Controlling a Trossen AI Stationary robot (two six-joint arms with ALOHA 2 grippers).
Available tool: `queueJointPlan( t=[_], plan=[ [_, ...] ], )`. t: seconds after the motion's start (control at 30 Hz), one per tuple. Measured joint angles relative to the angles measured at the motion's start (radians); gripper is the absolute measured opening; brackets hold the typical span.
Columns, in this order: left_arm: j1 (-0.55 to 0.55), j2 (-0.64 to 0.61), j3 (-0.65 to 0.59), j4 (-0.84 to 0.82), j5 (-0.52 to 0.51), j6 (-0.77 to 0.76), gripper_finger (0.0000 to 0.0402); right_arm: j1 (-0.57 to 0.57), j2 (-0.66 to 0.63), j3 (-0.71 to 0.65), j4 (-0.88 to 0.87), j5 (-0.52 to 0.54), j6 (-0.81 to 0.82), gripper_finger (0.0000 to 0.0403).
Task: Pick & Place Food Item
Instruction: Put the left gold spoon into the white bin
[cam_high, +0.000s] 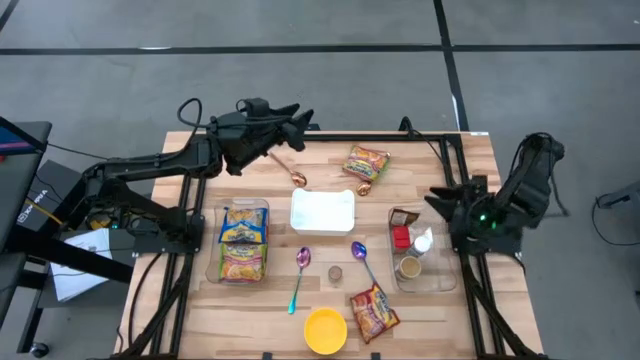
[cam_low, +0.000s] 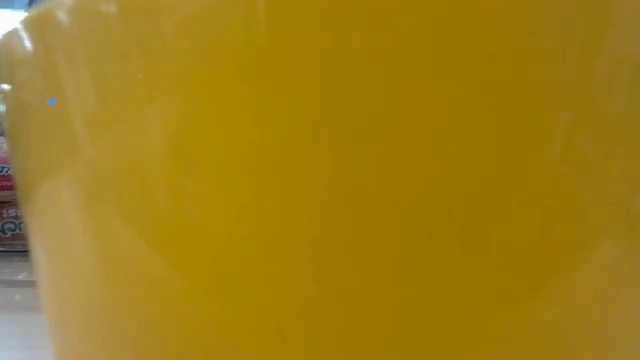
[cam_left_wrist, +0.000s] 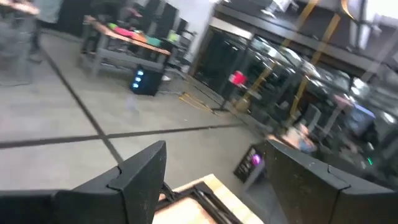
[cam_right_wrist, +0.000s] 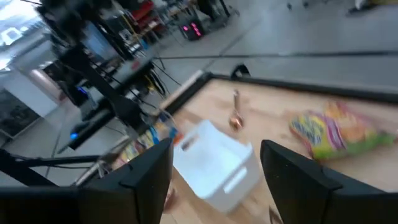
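Observation:
One orange-yellow food packet (cam_high: 366, 163) lies flat near the table's far edge, and it also shows in the right wrist view (cam_right_wrist: 339, 134). A second packet (cam_high: 373, 312) lies at the near edge beside the yellow bowl (cam_high: 325, 330). My left gripper (cam_high: 300, 122) is held level above the far edge, left of the far packet. It is open, with nothing between its fingers (cam_left_wrist: 214, 149). My right gripper (cam_high: 437, 197) hovers at the table's right side above the clear bin (cam_high: 436, 283), open and empty (cam_right_wrist: 216, 146).
A white open box (cam_high: 322, 211) sits mid-table. A clear tray with noodle packs (cam_high: 243, 242) stands at the left. A copper spoon (cam_high: 285, 167) and two coloured spoons (cam_high: 300, 275) (cam_high: 362, 258) lie around it. The yellow bowl (cam_low: 320, 180) fills the low view.

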Motion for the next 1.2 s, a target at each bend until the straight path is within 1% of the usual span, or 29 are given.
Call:
queueJointPlan(
  t=[0.1,0.23,0.4,0.53,0.63,1.2],
  plan=[
    [0.000,0.000,0.000,0.001,0.059,0.041,0.0264,0.000,-0.032,0.063,0.059,0.023,-0.201,0.0235],
    [0.000,0.000,0.000,0.000,0.088,0.061,0.0264,-0.013,-0.061,0.149,0.144,0.025,-0.455,0.0235],
    [0.000,0.000,0.000,0.002,0.103,0.062,0.0264,-0.042,-0.075,0.245,0.236,0.026,-0.704,0.0235],
    [-0.001,0.000,0.000,0.003,0.104,0.055,0.0264,-0.066,-0.073,0.290,0.298,0.027,-0.856,0.0235],
    [-0.008,0.000,0.000,0.003,0.104,0.054,0.0264,-0.076,-0.073,0.296,0.309,0.025,-0.901,0.0235],
    [-0.018,0.000,0.000,0.003,0.104,0.060,0.0264,-0.086,-0.073,0.295,0.302,0.017,-0.911,0.0235]
  ],
)
